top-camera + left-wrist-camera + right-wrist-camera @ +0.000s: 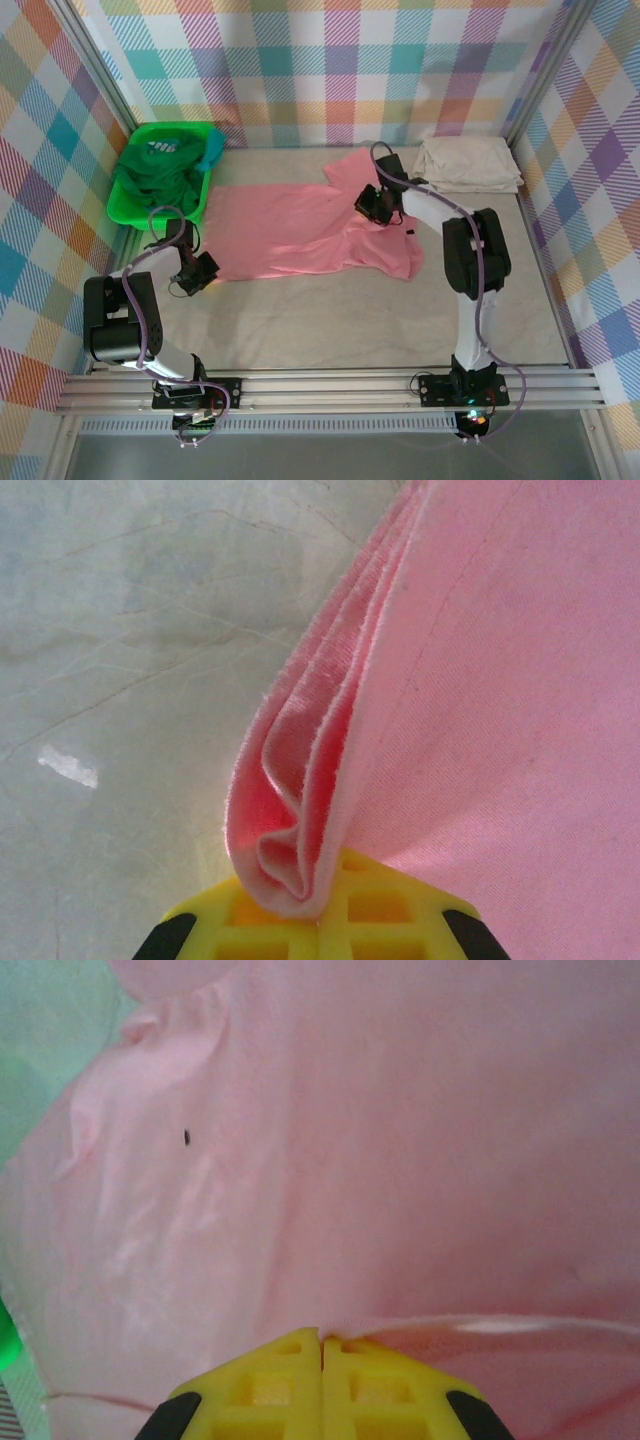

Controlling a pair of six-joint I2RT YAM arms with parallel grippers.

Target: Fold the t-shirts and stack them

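Plaid walls [330, 60], grey table [330, 320]: the plain salmon-pink cloth t-shirt [290, 235] sprawls mid-frame, long axis left to right. My left pincer [200, 270], lower left, is clamped on its bunched hem; my right pincer [372, 205], upper right, pinches a fold, shirt between them.

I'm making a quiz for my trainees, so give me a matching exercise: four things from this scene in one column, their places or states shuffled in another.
1 pink t-shirt
2 cream t-shirt
3 green bin
4 left gripper

A folded, far right corner
B far left, holding dark green shirts
C spread out in the middle
D shut on the pink t-shirt's corner

Pairs: 1-C, 2-A, 3-B, 4-D
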